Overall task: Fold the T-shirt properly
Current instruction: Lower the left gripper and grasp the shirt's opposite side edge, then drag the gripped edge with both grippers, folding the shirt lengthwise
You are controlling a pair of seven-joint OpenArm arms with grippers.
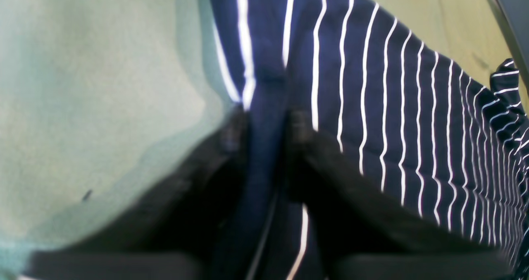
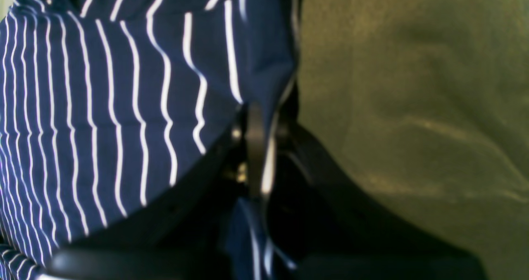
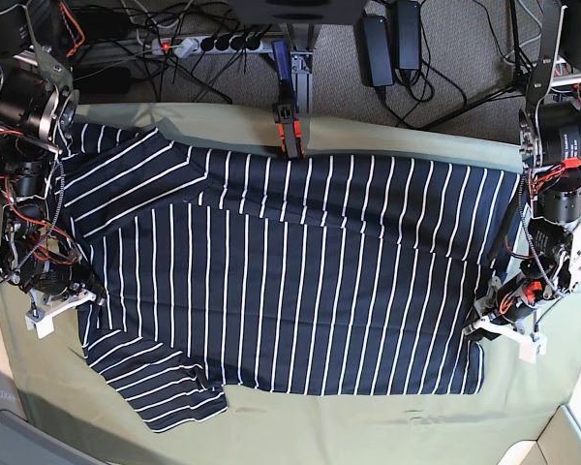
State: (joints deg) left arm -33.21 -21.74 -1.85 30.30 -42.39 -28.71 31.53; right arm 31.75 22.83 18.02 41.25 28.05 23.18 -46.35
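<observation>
The T-shirt (image 3: 290,262), dark navy with thin white stripes, lies spread flat across the table. In the base view my left gripper (image 3: 486,325) is at the shirt's right edge and my right gripper (image 3: 85,289) at its left edge, near a sleeve. In the left wrist view the left gripper (image 1: 266,125) is closing on a raised fold of the T-shirt (image 1: 372,85), with navy fabric running between the black fingers (image 1: 233,135). In the right wrist view the right gripper (image 2: 258,131) is shut on the shoulder end of the T-shirt (image 2: 103,85).
An olive-green cloth (image 3: 368,426) covers the table under the shirt. A black and orange mount (image 3: 289,126) stands at the far edge, touching the shirt's top border. A power strip (image 3: 203,44) and cables lie behind the table.
</observation>
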